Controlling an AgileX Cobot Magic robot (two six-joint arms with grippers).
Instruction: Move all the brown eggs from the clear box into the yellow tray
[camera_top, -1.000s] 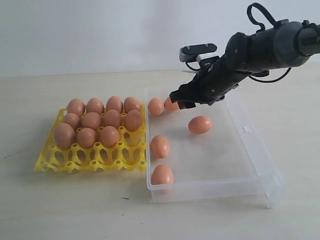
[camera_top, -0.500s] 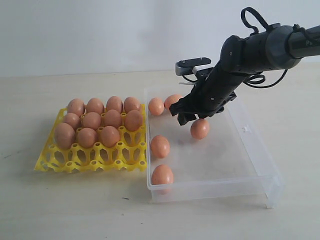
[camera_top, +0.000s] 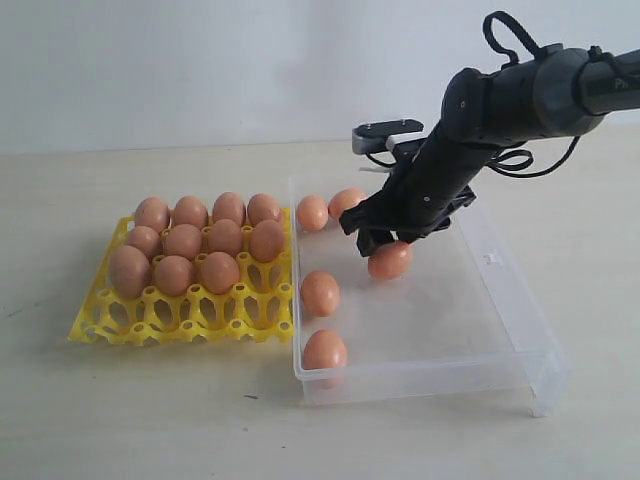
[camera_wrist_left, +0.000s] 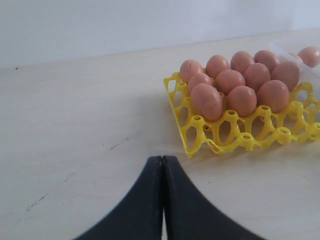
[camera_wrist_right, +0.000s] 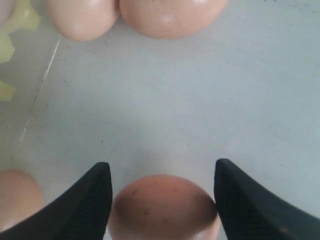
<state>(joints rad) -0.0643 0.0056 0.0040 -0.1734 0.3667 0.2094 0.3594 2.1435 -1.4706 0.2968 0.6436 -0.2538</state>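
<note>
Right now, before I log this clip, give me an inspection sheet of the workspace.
Surface: pale table, a few small dark marks.
Job's things: eleven brown eggs in the yellow tray; five more in the clear box.
Clutter: nothing seen.
Grippers: right gripper open, straddling one egg in the box; left gripper shut, over bare table.
Cables: black cable loop on the right arm, clear of the eggs.
Surroundings: plain pale wall.

Yellow plastic tray (camera_top: 150, 295), smooth brown eggs (camera_top: 320, 292)
</note>
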